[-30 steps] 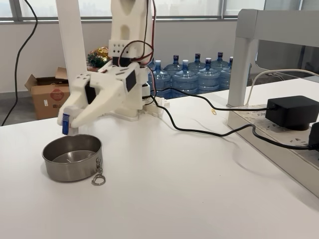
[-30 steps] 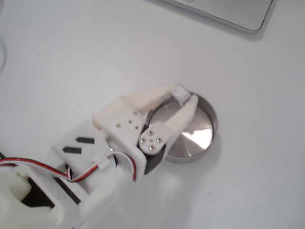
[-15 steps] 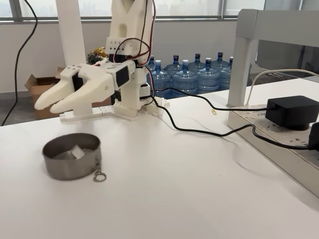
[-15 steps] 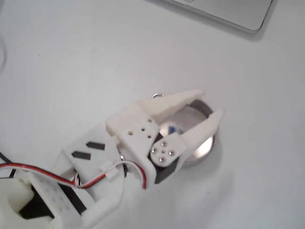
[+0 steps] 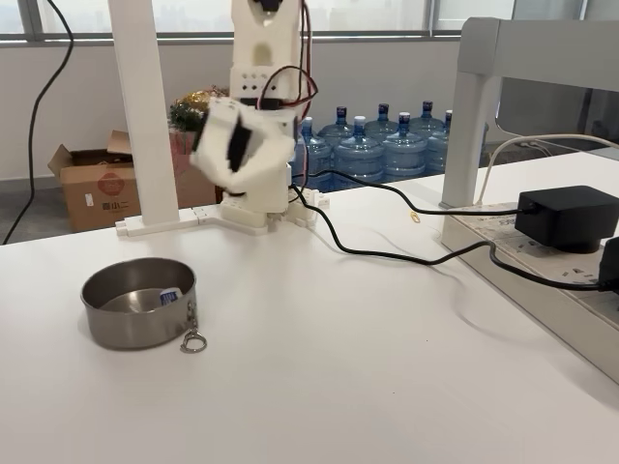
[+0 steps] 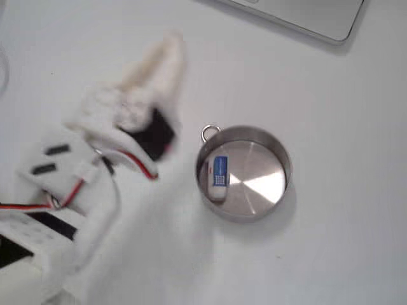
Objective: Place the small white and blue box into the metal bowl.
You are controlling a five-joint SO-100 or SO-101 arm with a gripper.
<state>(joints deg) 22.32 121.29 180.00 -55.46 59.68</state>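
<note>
White/blue box (image 6: 217, 177) flat in bowl (image 6: 276, 152).

Gripper (image 6: 166, 54) swung away from metal bowl (image 6: 277, 152), now blurred mid-motion, raised near arm base. Small white and blue box (image 6: 217, 178) released, lying inside bowl.

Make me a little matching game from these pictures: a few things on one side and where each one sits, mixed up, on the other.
Things
1. small white and blue box
2. metal bowl
3. clasp ring
4. black power adapter

Places
A. on the power strip at the right of the side fixed view
B. hanging from the bowl's rim, resting on the table
C. lying inside the bowl, against its wall
D. on the white table, in front of the arm's base

Pairs: 1-C, 2-D, 3-B, 4-A
</note>
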